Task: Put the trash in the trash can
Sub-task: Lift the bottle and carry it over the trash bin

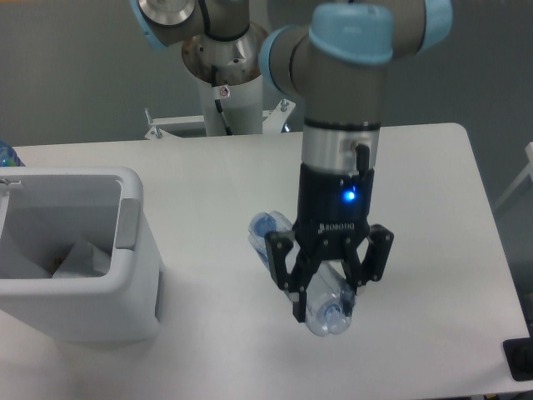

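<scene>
Surface: white table, grey backdrop behind.
Bottle: clear, crushed, held lifted right of the trash can, clamped between the jaws.
Gripper: tilted halfway between down and level, blue light lit.
Wrapper: seen lying inside the trash can.

Your UR5e arm: grey tubular links, light-blue joint caps, silver upper tube. Black two-finger gripper, white lettering, blue indicator light at its 12 o'clock. White pedestal base.
</scene>
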Motion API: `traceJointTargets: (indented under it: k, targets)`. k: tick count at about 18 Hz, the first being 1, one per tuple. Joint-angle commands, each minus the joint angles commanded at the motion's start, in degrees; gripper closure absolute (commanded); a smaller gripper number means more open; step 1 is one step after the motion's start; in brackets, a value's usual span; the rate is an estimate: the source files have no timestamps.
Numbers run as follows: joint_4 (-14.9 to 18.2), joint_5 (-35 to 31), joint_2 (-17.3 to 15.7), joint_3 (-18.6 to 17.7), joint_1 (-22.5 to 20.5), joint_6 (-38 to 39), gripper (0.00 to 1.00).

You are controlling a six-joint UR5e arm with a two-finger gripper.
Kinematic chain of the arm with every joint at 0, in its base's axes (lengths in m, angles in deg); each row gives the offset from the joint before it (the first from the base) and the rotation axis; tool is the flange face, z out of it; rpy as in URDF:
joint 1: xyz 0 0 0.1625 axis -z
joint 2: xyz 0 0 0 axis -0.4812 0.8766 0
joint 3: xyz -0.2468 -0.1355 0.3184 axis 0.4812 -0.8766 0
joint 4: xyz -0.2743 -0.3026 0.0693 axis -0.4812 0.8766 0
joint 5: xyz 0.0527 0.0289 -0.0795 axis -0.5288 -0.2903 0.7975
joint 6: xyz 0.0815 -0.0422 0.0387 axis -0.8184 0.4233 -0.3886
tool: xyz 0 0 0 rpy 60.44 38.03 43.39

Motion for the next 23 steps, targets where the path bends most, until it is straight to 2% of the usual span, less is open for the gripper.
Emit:
traceJointTargets:
  k: [4,12,19,23]
  targets:
    - [0.0,1.07,-2.64,-0.79,1.93,3.16,0.4]
    - [0.0,1.07,-4.4,-0.97,6.32,8.27,0.4]
    - [0.0,2.21,-2.12,-1.23,14.23,7.92,0.4]
    - [0.0,2.21,-0.63,-1.41,17.13,7.74,0.4]
